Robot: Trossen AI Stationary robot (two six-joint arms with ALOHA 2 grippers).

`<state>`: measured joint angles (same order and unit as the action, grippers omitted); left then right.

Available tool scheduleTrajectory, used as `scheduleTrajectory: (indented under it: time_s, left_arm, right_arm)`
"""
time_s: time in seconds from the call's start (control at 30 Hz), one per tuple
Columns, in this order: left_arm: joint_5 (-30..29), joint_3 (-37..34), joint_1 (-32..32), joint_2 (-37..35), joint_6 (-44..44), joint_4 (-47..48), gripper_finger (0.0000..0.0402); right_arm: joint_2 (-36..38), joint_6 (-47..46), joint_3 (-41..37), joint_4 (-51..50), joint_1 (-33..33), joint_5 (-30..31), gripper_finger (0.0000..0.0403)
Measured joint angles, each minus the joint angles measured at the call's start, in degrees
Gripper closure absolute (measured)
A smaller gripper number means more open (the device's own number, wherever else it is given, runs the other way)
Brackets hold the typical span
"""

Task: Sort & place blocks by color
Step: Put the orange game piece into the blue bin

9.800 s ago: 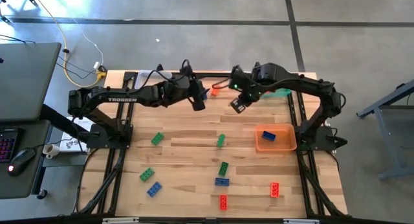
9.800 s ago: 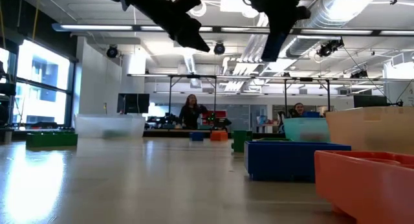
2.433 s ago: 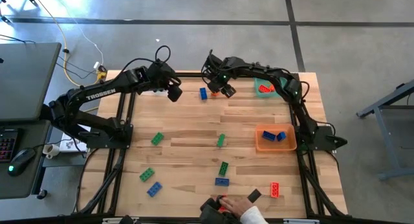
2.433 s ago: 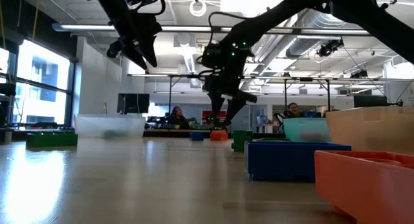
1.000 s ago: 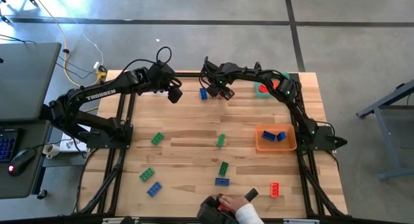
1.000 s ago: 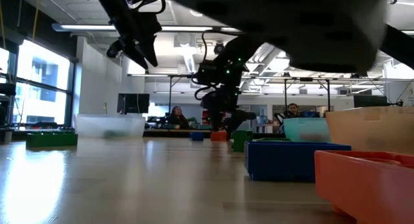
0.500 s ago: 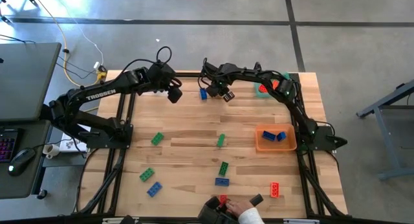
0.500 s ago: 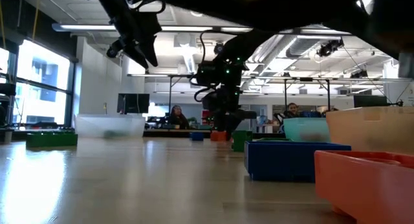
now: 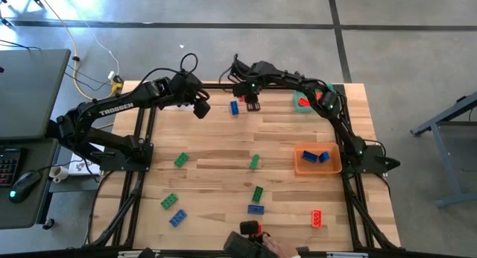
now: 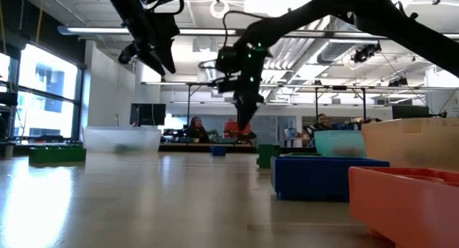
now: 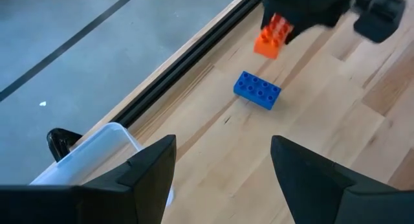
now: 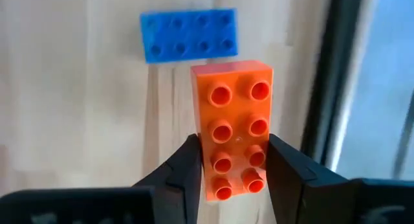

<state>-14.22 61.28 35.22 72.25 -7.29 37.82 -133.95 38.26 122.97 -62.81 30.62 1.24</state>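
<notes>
Hovering open over the table's far edge, left gripper [image 9: 201, 109]. Just beside, blue block [image 9: 234, 107] lying flat on wood. Lifted clear above it, right gripper [image 9: 252, 103] clenched on red block [image 12: 235, 138]: likely light, rigid, slick-sided; pinched across long flanks.

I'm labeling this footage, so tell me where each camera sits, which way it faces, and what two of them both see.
High view: overhead, straight down on table, both arms.
Low view: tabletop height, level into the room; arms come from above.
Left wrist view: past the open left gripper at blue brick.
Right wrist view: right gripper shut on red brick.
Both wrist views share both bricks.
</notes>
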Motion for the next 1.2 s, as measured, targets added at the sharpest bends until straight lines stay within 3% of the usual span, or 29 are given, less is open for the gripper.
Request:
scheduleTrajectory:
  time_s: [0.23,0.67,0.87,1.2]
  left_arm:
    - [-1.27,0.00,0.00,0.00,-1.53,-1.07,0.0161]
    - [-1.91,-0.02,1.41,0.01,-3.93,-2.12,0.0161]
    - [-1.86,-0.02,2.67,0.00,-4.54,-2.10,0.0161]
    - [-1.42,-0.02,3.50,0.00,-4.54,-2.14,0.0161]
  right_arm:
    - [0.18,-14.99,12.04,-11.32,-0.14,-0.40,0.0293]
    - [6.70,-27.56,4.15,-20.19,-1.38,3.23,0.0293]
    - [11.63,-30.80,-8.25,-22.29,-1.01,12.90,0.0293]
    - [30.57,-37.28,-34.96,-5.40,4.90,13.30,0.0293]
